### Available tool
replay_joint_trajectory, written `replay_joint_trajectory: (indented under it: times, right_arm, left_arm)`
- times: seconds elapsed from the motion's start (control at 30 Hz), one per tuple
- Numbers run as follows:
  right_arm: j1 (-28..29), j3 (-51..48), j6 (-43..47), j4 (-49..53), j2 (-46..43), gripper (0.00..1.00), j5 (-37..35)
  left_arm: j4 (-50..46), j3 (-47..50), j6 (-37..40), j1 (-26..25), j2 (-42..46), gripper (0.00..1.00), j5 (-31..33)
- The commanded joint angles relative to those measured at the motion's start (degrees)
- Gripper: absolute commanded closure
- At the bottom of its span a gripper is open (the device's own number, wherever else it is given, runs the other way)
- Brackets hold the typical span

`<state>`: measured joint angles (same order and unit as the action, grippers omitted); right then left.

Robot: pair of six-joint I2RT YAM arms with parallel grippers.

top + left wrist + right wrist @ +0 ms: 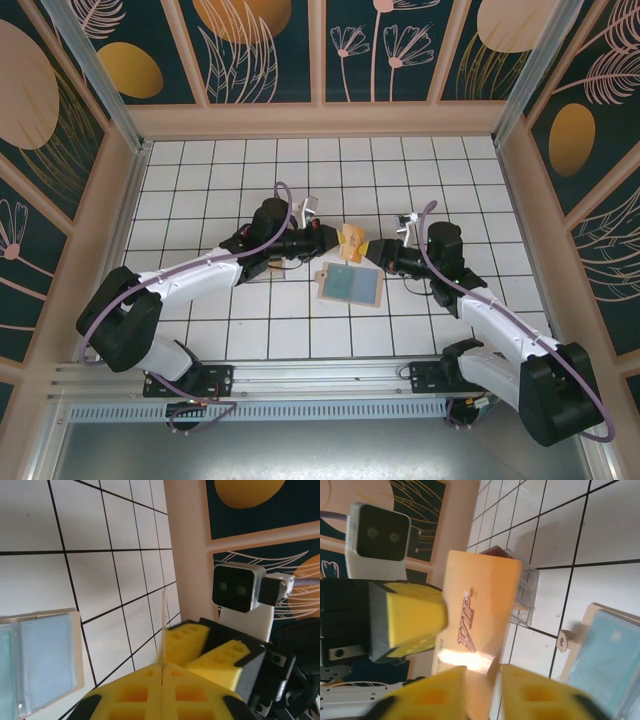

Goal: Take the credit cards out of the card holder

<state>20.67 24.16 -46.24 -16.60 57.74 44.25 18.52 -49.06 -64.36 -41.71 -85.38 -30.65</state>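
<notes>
Clenched on the orange card, the left gripper has its yellow fingers pressed together. In its own wrist view the card rises edge-on from the seam between them as a thin pale line. From above, that gripper reaches in from the left and holds the card in the air over the white tiled table, just beyond the far edge of the card holder.

The right gripper faces it from the other side. Its two yellow fingers stand apart, released, with the near edge of the card dipping into the gap between them. Whether either finger touches the card I cannot tell.

In the right wrist view the card's broad face is turned toward the camera, glossy, with raised letters reading VIP. One finger of the left gripper presses on its left edge.

The card holder lies flat and open on the table, below and between the two grippers. Its light blue inner face is up, and there is a round snap on its tan tab. Whether any card sits inside it I cannot tell.

Behind the held card a small clear tray stands on the table, with a red card showing at its top.
</notes>
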Motion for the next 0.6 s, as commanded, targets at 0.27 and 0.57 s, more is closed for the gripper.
replay_joint_trajectory:
  times: [0.27,0.57]
  right_arm:
    - [0.1,2.3,7.5,9.8,-2.1,0.21,-6.6]
    - [2.0,5.0,9.3,14.2,-4.7,0.01,-15.0]
  left_arm:
    - [-25.4,-5.7,22.9,-0.3,4.3,1.00,12.1]
    - [-37.2,-5.5,50.4,-0.3,10.3,1.00,24.8]
